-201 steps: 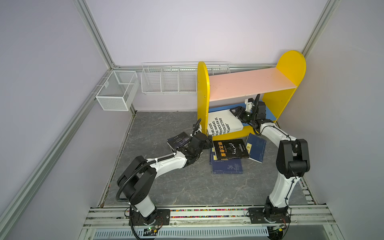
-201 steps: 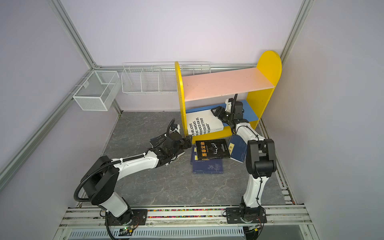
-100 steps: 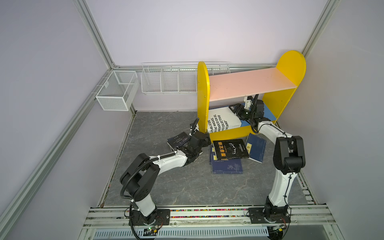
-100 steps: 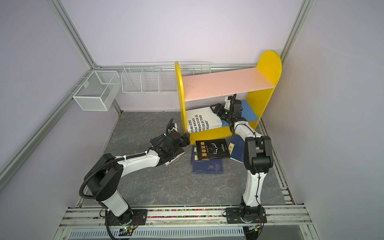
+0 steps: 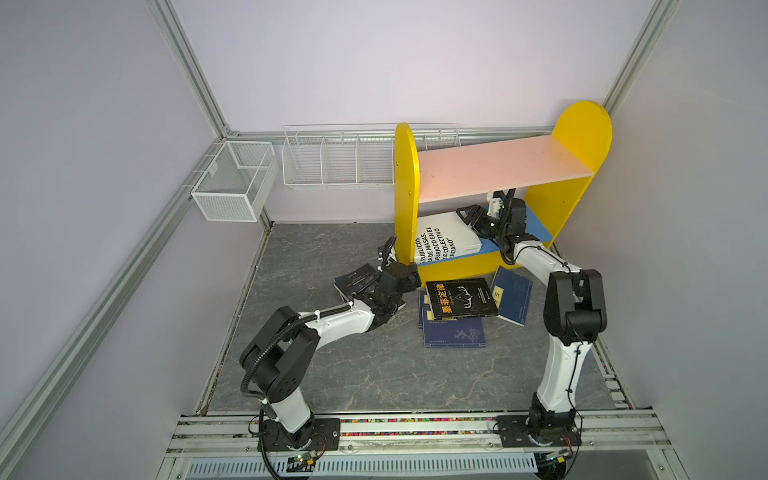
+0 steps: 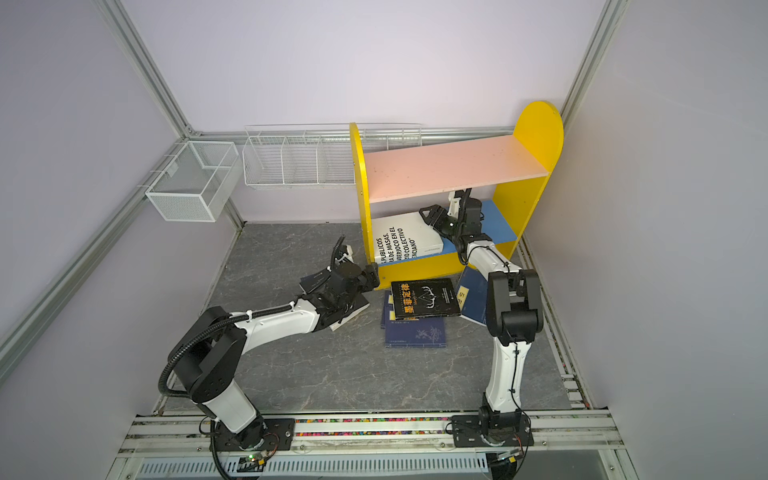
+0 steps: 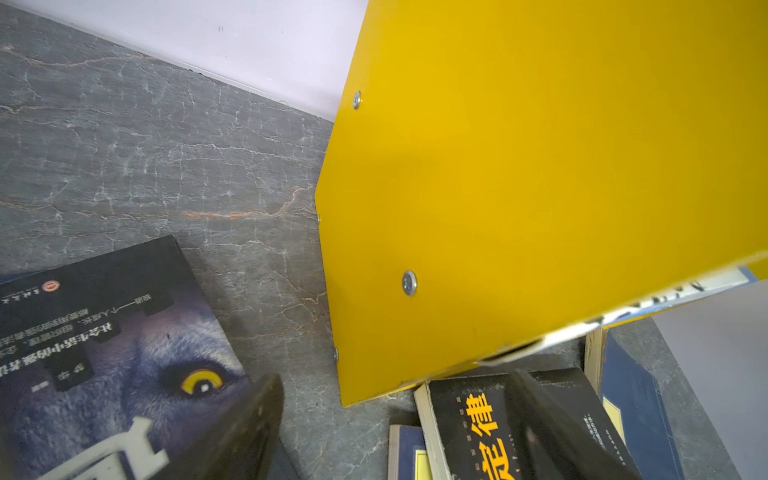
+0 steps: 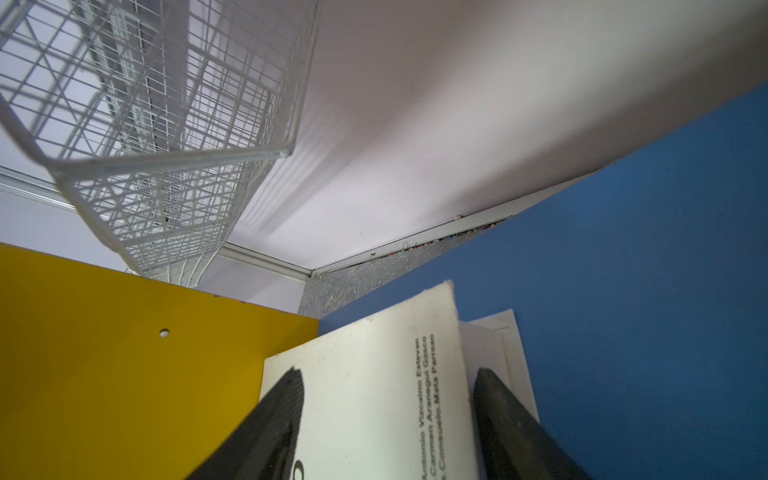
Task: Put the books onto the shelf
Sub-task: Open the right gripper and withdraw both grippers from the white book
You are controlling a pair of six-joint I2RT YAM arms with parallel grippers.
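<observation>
Pile of navy books (image 5: pixel 455 334) topped by black book (image 5: pixel 461 298) on worktop (image 5: pixel 374 374) at shelf's (image 5: pixel 582 137) 6 o'clock, wolf-cover book (image 5: pixel 357 280) at its 8 under L arm (image 5: pixel 332 322), L jaws spread by yellow panel's (image 5: pixel 405 199) foot, R jaws astride tilted white book (image 5: pixel 446 239) on blue lower board (image 5: pixel 538 226), grip can't tell.

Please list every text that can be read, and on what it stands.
"PUBLICOS", "DE MASAS.", "COLECTIVO" (cut off): large white book with black lettering.
"Antonio Vizcaino Estevan", "Carmen Aranegui Gasco": same book's cover.
"墨菲定律": black paperback, yellow characters.
Too small: dark wolf-eye paperback; yellow label on navy paperback.
</observation>
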